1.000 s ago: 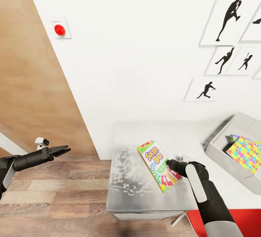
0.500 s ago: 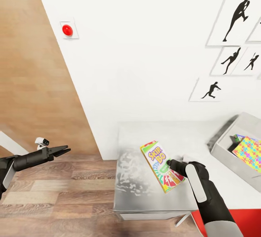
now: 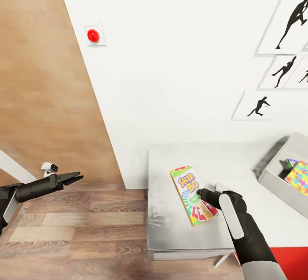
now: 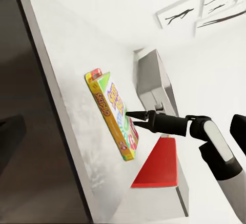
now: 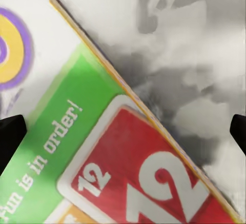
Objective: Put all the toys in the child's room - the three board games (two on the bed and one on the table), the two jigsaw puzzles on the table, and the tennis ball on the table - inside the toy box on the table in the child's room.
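The yellow, green and red SKIP-BO board game (image 3: 188, 190) (image 4: 115, 114) (image 5: 102, 147) lies face up near the left end of the pale grey table (image 3: 171, 228). My right gripper (image 3: 201, 193) (image 4: 130, 120) reaches down onto the face of this board game. Its fingertips (image 5: 9, 142) show far apart, one over the board game and the other over bare table. The grey toy box (image 3: 278, 184) (image 4: 148, 80) stands at the table's right and holds a colourful jigsaw puzzle (image 3: 299, 177). My left gripper (image 3: 80, 176) hangs open and empty over the floor. The bed and tennis ball are out of view.
A white wall behind the table carries a red button (image 3: 93, 36) and framed black silhouettes (image 3: 256, 105). Wooden floor (image 3: 77, 228) lies left of the table, with a wood-panelled wall (image 3: 42, 100) behind it. Something red (image 3: 291, 263) (image 4: 159, 167) sits low at the table's front right.
The camera has turned, so the table, wall and toy box have slid right in the picture. The SKIP-BO board game stayed under my right gripper, nearer the table's left edge and more upright in view.
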